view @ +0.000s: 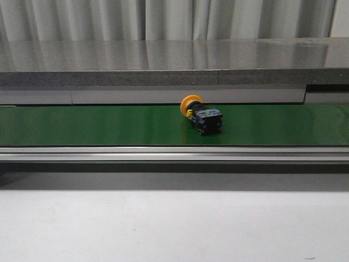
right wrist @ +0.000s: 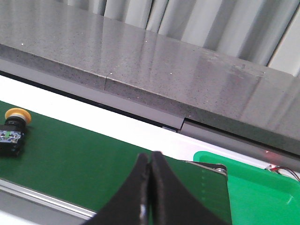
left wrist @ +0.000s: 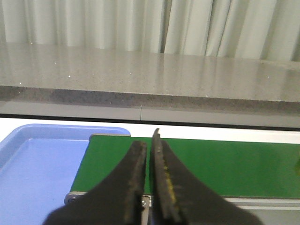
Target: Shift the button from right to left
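Reaching for the button is the step in hand, and you have not begun it: the button lies on its side on the green belt, untouched, and neither arm shows in the front view. Your right fingers are pressed together over the belt's end beside the green tray, and the button sits well away from them along the belt, toward the robot's left. Your left fingers are nearly together too, with only a sliver between them, above the other end of the belt next to the blue tray; from that wrist the button is not clearly in view. Whichever arm you use, spread the fingers wide before you descend, since closed tips would only knock the part along the belt. The button's long axis runs from the yellow cap to the black body, lying flat and skewed across the belt, the cap pointing toward the far edge and slightly to the robot's left, the body toward the near edge. Turn the wrist so the fingers close across the black body's flat sides, not on the round cap, which would likely slip. Come down straight, and lift only once the grip is firm.
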Controlling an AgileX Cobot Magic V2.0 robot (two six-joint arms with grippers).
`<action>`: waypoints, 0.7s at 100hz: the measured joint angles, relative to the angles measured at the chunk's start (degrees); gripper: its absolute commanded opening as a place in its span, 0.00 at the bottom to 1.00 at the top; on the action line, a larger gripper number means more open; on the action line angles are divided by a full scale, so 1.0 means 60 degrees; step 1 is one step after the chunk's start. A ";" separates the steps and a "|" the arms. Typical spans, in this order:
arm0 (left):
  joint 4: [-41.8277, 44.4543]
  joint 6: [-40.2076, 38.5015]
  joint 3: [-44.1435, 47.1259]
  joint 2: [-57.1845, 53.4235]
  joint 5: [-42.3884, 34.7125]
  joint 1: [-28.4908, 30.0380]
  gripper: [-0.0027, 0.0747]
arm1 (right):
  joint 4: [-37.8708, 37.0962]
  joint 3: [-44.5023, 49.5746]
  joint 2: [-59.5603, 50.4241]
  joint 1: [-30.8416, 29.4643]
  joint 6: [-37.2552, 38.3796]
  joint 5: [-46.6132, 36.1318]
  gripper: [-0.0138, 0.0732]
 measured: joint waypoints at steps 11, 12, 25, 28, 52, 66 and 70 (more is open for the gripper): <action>-0.0016 0.0000 -0.1024 0.1051 0.1026 0.0000 0.04 | 0.0000 0.0000 0.0000 0.0000 0.0000 0.0000 0.09; -0.0016 0.0000 -0.1153 0.1126 0.1086 0.0000 0.04 | 0.0000 0.0000 0.0000 0.0000 0.0000 0.0000 0.09; -0.0094 0.0000 -0.2335 0.2743 0.2082 0.0000 0.04 | 0.0004 0.0000 0.0000 0.0000 0.0000 0.0000 0.09; -0.0120 0.0000 -0.2611 0.3101 0.2282 0.0000 0.04 | 0.0004 0.0000 0.0000 0.0000 0.0000 0.0000 0.09; -0.0426 0.0000 -0.4787 0.5961 0.3539 0.0000 0.04 | 0.0004 0.0000 0.0000 0.0000 0.0000 0.0000 0.09; -0.0440 0.0000 -0.5520 0.7122 0.3688 0.0000 0.04 | 0.0004 0.0000 0.0000 0.0000 0.0000 -0.0019 0.09; -0.0440 0.0000 -0.5649 0.7358 0.3764 0.0000 0.04 | 0.0004 0.0000 0.0000 0.0000 0.0000 -0.0019 0.09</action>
